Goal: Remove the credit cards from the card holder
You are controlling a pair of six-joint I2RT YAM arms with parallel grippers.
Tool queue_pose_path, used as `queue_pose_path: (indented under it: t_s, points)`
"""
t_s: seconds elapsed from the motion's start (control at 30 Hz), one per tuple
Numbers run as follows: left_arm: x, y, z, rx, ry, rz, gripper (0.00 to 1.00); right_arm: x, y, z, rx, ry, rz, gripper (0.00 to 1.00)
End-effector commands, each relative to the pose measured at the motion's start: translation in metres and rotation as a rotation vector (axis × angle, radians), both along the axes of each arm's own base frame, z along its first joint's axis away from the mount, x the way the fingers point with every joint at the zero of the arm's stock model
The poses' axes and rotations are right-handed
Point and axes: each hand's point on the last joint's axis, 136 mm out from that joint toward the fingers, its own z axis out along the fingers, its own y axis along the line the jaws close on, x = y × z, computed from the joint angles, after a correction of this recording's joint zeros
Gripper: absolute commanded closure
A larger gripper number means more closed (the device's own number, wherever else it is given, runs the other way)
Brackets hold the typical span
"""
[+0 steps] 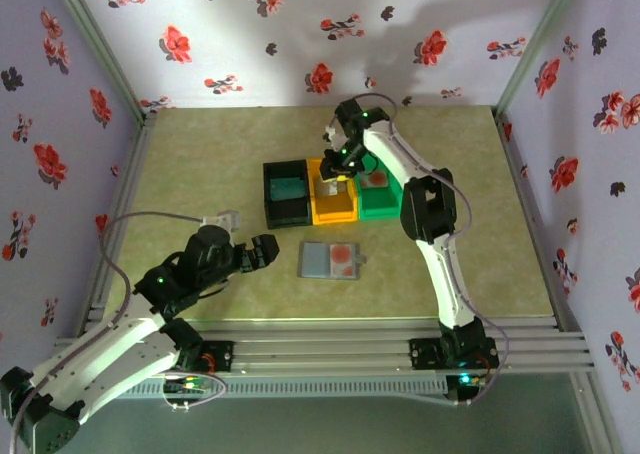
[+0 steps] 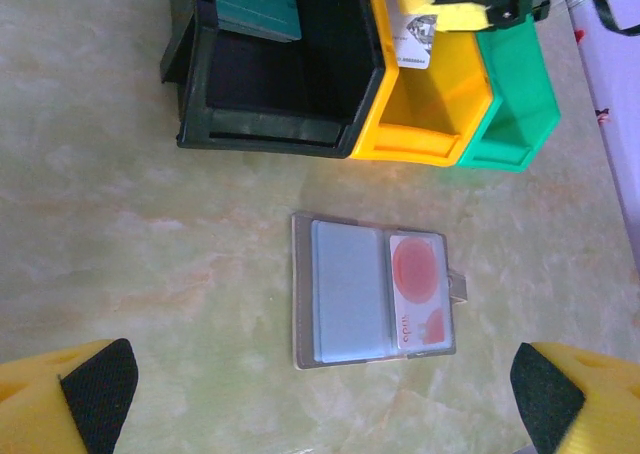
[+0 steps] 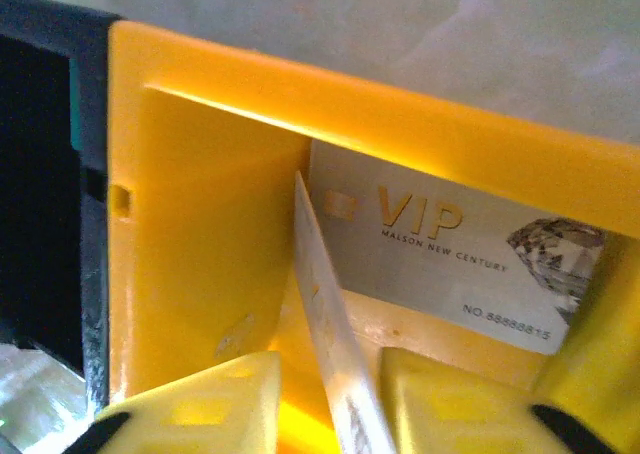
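The right gripper (image 3: 330, 374) is reaching down into the orange bin (image 3: 200, 204). Its jaws are standing a little apart with a thin card (image 3: 318, 294) on edge between them. A gap is showing on one side of that card, so it looks let go rather than pinched. Behind it a grey card (image 3: 450, 244) printed VIP is lying flat on the bin's floor. The left gripper (image 2: 320, 414) is hanging wide open and empty over the table (image 2: 150, 274), near the card holder (image 2: 300, 294) and touching nothing.

I judge the job to be partway through. A teal card (image 2: 255, 4) is lying in the black bin (image 2: 270, 134), and two cards are sitting in the orange one. The green bin (image 2: 510, 124) is holding a pale card with a red-orange circle.

The card holder is lying open and flat in front of the bins, well apart from the right gripper. It is showing what looks like a pale blue card (image 2: 347, 292) in one panel and a pale card (image 2: 417, 289) with a red-orange blot in the other. Those two are waiting to come out. Both are sitting flush in their sleeves, offering little edge to catch.
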Motion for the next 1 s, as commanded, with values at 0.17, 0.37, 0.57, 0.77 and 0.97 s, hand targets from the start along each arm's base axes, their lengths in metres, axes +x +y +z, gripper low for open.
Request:
queue_pose_path:
  t_s: [0.17,0.37,0.57,0.77,0.97]
  points:
    - [0.002,-0.003,0.000,0.001,0.009,-0.003,0.00,0.022,-0.013,0.054,-0.011,-0.138,-0.039,0.50]
    - [0.003,-0.003,-0.004,0.009,0.034,0.007,0.00,0.029,-0.011,0.102,0.044,-0.238,-0.066,0.42]
    - [0.002,-0.008,-0.004,0.033,0.063,-0.008,0.00,0.022,-0.023,0.135,0.020,-0.300,-0.081,0.40]
    - [-0.002,-0.031,-0.012,0.035,0.120,-0.062,0.00,-0.019,-0.024,0.179,0.100,-0.379,-0.113,0.38]
    - [-0.002,-0.080,-0.017,0.022,0.156,-0.167,0.03,-0.087,-0.029,0.165,0.273,-0.346,-0.190,0.46]
